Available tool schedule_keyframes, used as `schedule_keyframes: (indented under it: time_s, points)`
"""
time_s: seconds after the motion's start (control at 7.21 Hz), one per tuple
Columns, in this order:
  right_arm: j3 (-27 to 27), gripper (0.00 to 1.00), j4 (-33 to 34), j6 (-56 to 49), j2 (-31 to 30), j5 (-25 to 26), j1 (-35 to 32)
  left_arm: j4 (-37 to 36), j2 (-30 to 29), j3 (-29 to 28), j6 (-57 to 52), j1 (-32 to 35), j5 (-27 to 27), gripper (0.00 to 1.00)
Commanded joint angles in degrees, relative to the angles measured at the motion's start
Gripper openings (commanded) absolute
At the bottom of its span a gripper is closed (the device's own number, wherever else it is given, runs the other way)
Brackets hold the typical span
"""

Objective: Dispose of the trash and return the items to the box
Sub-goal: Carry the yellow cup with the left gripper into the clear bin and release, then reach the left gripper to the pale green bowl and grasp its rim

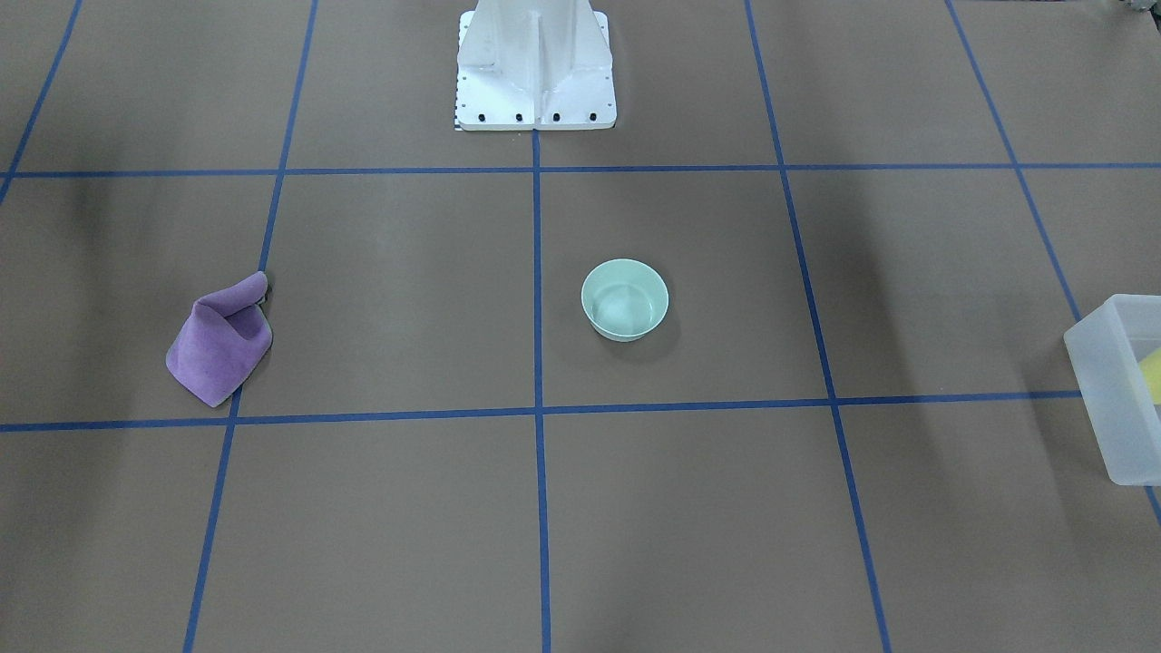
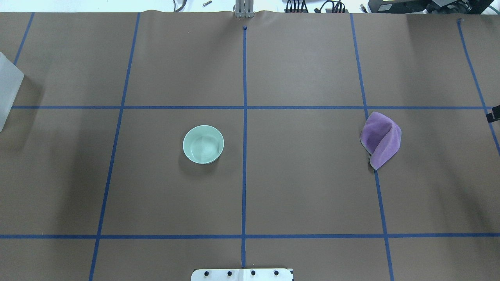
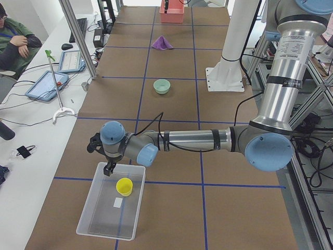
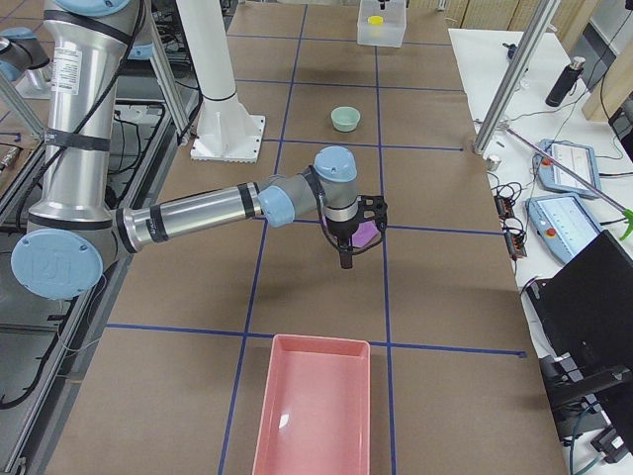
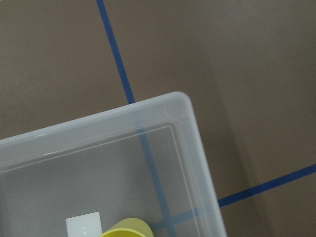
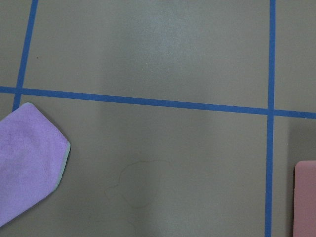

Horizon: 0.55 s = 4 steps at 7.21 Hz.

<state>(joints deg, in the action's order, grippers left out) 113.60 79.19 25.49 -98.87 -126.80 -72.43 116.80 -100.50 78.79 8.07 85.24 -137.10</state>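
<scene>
The pale mint-green bowl (image 1: 624,299) stands upright and empty near the table's middle; it also shows in the overhead view (image 2: 203,144). The yellow cup (image 3: 124,186) stands inside the frosted box (image 3: 88,208) at the table's left end, and its rim shows in the left wrist view (image 5: 126,228). My left gripper (image 3: 109,167) hangs near the box's inner corner on the side away from the robot base; I cannot tell whether it is open or shut. My right gripper (image 4: 346,259) hangs between a purple cloth (image 4: 366,236) and a pink tray; I cannot tell its state either.
The purple cloth (image 2: 381,138) lies crumpled on the table's right half. A pink tray (image 4: 316,416) sits empty at the right end. The white robot base (image 1: 535,82) stands at the table's back middle. A white label (image 5: 83,227) lies in the box.
</scene>
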Motion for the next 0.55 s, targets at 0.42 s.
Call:
schedule_keyframes:
  time_s: [0.42]
  points:
    - [0.0, 1.0, 0.0, 0.0, 0.0, -0.1, 0.0, -1.4, 2.9, 30.5, 51.1, -28.9, 9.2, 0.98]
